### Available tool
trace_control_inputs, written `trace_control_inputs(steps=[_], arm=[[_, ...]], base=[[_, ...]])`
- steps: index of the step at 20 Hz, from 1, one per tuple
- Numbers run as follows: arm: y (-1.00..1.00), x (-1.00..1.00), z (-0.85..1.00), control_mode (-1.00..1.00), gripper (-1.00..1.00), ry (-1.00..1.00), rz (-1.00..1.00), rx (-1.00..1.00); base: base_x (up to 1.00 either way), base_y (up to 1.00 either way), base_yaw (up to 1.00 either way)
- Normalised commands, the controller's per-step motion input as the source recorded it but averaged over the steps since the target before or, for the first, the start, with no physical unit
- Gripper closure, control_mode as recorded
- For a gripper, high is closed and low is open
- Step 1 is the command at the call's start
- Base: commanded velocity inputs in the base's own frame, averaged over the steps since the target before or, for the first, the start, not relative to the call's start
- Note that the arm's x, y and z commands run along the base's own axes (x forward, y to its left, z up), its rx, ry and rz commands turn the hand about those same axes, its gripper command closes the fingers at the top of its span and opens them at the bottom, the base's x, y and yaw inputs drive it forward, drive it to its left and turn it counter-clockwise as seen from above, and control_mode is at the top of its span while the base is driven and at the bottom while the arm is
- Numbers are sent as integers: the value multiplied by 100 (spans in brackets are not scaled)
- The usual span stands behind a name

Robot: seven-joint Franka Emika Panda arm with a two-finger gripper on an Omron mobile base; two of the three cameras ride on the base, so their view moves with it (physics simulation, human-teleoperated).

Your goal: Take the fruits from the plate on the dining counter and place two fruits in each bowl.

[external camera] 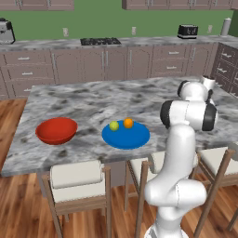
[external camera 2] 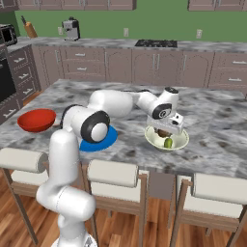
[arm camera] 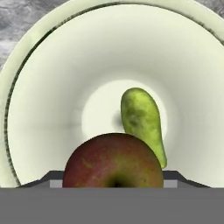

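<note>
My gripper [external camera 2: 165,131] hovers just above the pale cream-green bowl [external camera 2: 150,137] on the dining counter [external camera 2: 217,120], shut on the dark brown-red fruit [arm camera: 113,162]. The elongated green fruit [arm camera: 142,120] lies in the bottom of that bowl [arm camera: 52,109], right beside the held fruit. The blue plate [external camera: 132,138] holds the yellow-green ball [external camera: 114,125] and the orange ball [external camera: 128,122]. To the plate's left stands the red-orange bowl [external camera: 56,130], with nothing showing inside. The fruit sits between my fingertips in the hand view.
Wooden stools with cream cushions [external camera: 76,179] line the counter's near edge. My own arm [external camera 2: 91,123] stretches across the plate in the right base view. The wall counter with brown cabinets [external camera: 107,60] runs along the back.
</note>
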Motion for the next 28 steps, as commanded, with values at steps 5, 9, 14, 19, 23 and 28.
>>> trace_control_inputs(steps=[5,9,14,19,23,28], arm=[[7,8,-31,-100,100,0,0,0],[-8,6,-41,-100,100,0,0,-2],[-12,2,-15,-100,100,0,0,-2],[0,0,0,-100,-100,0,0,0],[0,0,0,-100,-100,0,0,0],[-6,0,14,-100,-100,0,0,0]], base=[[0,0,0],[0,0,0],[0,0,0],[0,0,0],[0,0,0],[0,0,0]])
